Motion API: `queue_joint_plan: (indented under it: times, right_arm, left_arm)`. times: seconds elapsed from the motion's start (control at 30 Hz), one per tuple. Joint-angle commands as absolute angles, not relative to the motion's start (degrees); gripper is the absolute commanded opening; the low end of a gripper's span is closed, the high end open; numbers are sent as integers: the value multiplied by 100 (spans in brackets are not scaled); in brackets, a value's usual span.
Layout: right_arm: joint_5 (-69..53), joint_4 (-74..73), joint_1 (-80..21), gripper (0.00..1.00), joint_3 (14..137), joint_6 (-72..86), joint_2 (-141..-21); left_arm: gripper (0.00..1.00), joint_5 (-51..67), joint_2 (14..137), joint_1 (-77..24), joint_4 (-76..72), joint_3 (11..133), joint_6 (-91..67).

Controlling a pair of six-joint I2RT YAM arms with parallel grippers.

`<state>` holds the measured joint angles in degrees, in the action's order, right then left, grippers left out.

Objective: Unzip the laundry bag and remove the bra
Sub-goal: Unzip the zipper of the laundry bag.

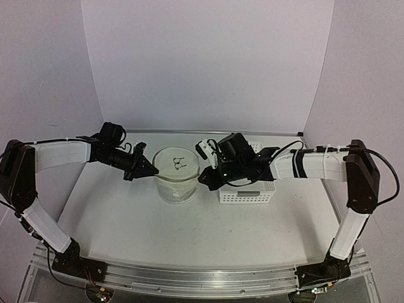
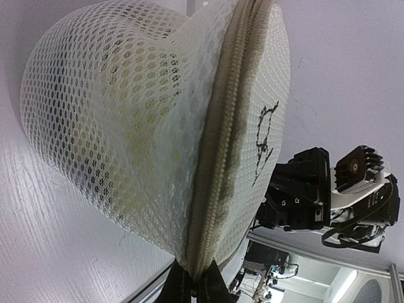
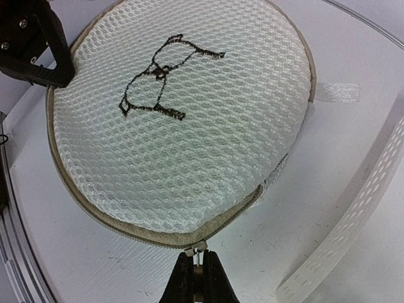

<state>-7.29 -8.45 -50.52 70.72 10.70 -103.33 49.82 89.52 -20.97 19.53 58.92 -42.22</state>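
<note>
laundry bag (image 3: 183, 126) is being clamped at the rim by left gripper (image 2: 192, 278); right gripper (image 3: 199, 265) is pinching zipper pull (image 3: 199, 247); drag along the seam.

Laundry bag (image 1: 176, 172) seated mid-counter (image 1: 126, 221). Basket (image 1: 249, 197) placed just right of it. Bag rim flanked: left gripper (image 1: 153, 170) touching at left, right gripper (image 1: 202, 178) at right.
</note>
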Motion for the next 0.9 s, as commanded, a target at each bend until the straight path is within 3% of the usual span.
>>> queue_joint_plan:
  times: [0.0, 0.4, 0.6, 0.77, 0.87]
  right_arm:
    - [-941, -894, -4941, 0, 7075, 832, -9909]
    - [-1599, -545, -5412, 0, 7163, 1355, -10116]
    - [-1406, -425, -5669, 0, 7881, 1956, -10746]
    - [-1239, -444, -5718, 0, 8418, 2348, -11141]
    - [-1161, -526, -5726, 0, 8651, 2464, -11322]
  left_arm:
    - [0, 5025, 8647, -2039, 2238, 6187, -3889]
    - [0, 4835, 9188, -2010, 2249, 6984, -3849]
    - [4, 4931, 9786, -1885, 2298, 7698, -3664]
    - [21, 4673, 9883, -1724, 2687, 7762, -3353]
    - [46, 4387, 9724, -1650, 2926, 7611, -3207]
